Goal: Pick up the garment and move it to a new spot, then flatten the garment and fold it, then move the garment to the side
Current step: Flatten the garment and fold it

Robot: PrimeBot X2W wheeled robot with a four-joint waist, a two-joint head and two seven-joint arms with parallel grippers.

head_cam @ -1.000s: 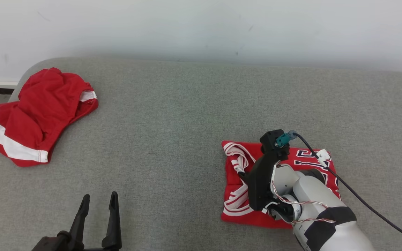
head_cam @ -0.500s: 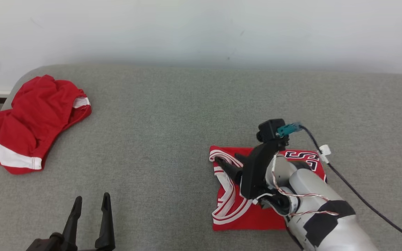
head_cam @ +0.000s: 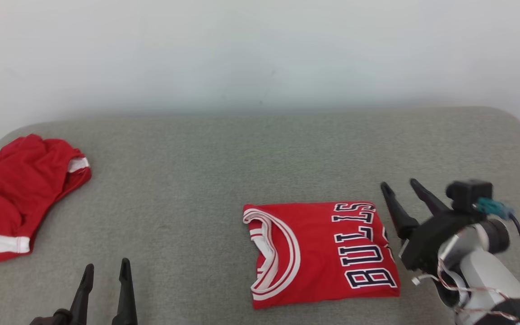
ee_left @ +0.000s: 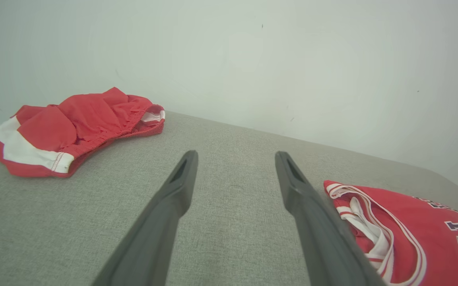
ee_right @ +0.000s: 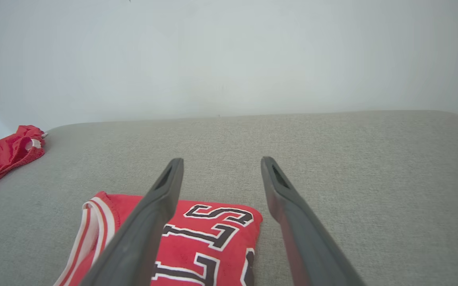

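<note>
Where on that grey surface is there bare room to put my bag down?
The widest bare patch of the grey surface is the middle, between the crumpled red shorts and the folded jersey. The strip along the wall behind the jersey is free too. It is crowded at the right, where the right hand is beside the jersey.

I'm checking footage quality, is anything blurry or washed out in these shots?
Head view: soft even light, faint shadows; the right hand and its wrist are slightly motion-smeared, the folded jersey sharp. Right wrist view: hazy, washed-out wall. Left wrist view: grey surface weave sharp.
</note>
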